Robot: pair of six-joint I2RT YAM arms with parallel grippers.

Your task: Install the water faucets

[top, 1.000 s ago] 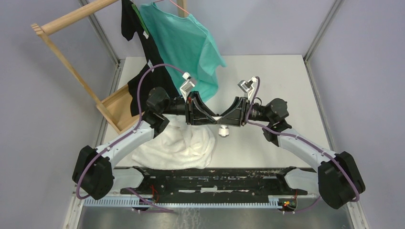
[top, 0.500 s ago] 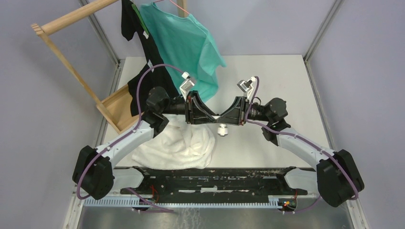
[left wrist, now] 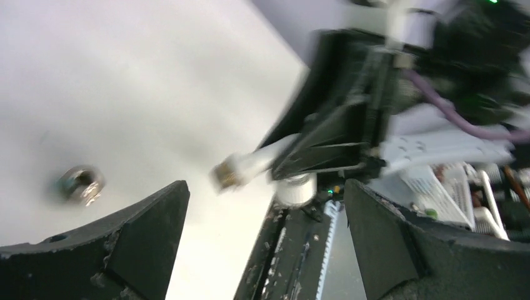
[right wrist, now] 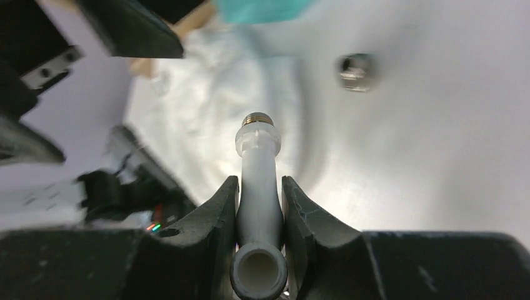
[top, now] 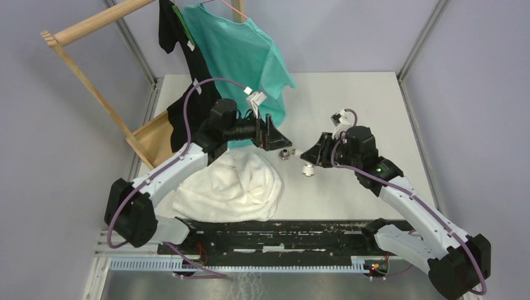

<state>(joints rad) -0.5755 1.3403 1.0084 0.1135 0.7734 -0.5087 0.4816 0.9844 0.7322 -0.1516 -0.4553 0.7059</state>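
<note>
Nearest, a crumpled white towel [top: 231, 187] lies on the left part of the bench [top: 362, 100]. A little further in, the right gripper [right wrist: 259, 187] is closed on the white spout [right wrist: 257, 153], with the tube between both fingers and the metal-looking threaded tip pointing out in front. The silver fitting [top: 285, 154] lies on the bench just beyond, apart from the tip. Close to it the left gripper [top: 275, 134] is wide open and holds nothing. At the back, a teal shirt [top: 244, 56] hangs by a wooden rack [top: 75, 69].

Towel heap [top: 231, 187] near loose fitting [top: 285, 154]
</note>
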